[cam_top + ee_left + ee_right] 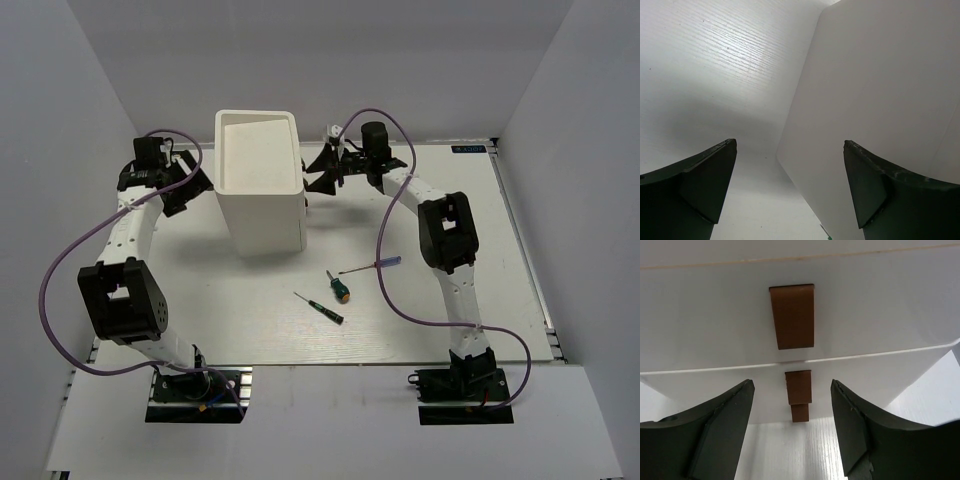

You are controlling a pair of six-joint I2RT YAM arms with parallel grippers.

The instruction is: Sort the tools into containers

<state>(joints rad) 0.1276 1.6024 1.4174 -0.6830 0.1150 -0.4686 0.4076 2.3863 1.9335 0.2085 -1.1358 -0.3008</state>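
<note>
Overhead view bright, evenly lit; only faint soft shadows seen. Glare streak caught on white wood-grain table (735, 45) in left wrist view, grey shadow thrown beside tall white rectangular plastic box (880, 100). Dark gripper fingers (720, 435) rendered soft, underexposed in right wrist view. Brown drawer knobs (792, 315) rendered sharp.

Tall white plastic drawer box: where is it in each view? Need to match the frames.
Top external: the tall white plastic drawer box stands left of centre, in the upper half.
Left wrist: its plain wall fills the right half.
Right wrist: its drawer fronts, with brown knobs, fill the upper part.
Shared landmark: the white grained table under it.
</note>
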